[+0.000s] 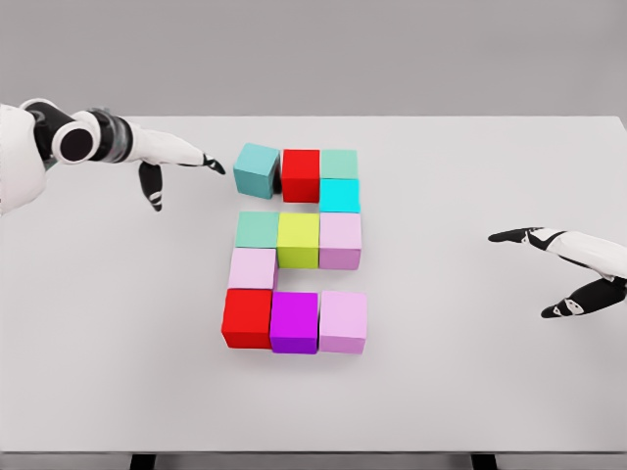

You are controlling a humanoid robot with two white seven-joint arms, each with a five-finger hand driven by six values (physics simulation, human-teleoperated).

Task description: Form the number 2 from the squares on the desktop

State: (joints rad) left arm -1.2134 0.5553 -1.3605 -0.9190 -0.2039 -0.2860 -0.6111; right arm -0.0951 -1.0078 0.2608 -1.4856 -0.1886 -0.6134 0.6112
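Coloured cubes stand on the white table (pixel 470 392) in the shape of a 2. The top row holds a teal cube (pixel 257 168), slightly turned and a little apart, a red cube (pixel 301 174) and a pale green cube (pixel 339 164). A cyan cube (pixel 339 195) sits under it. The middle row has a green cube (pixel 257 229), a yellow-green cube (pixel 298 239) and a pink cube (pixel 340 240). A pale pink cube (pixel 253 268) leads down to a red cube (pixel 247 317), a magenta cube (pixel 294 321) and a lilac cube (pixel 343 321). My left hand (pixel 181 166) is open just left of the teal cube. My right hand (pixel 563 274) is open at the right.
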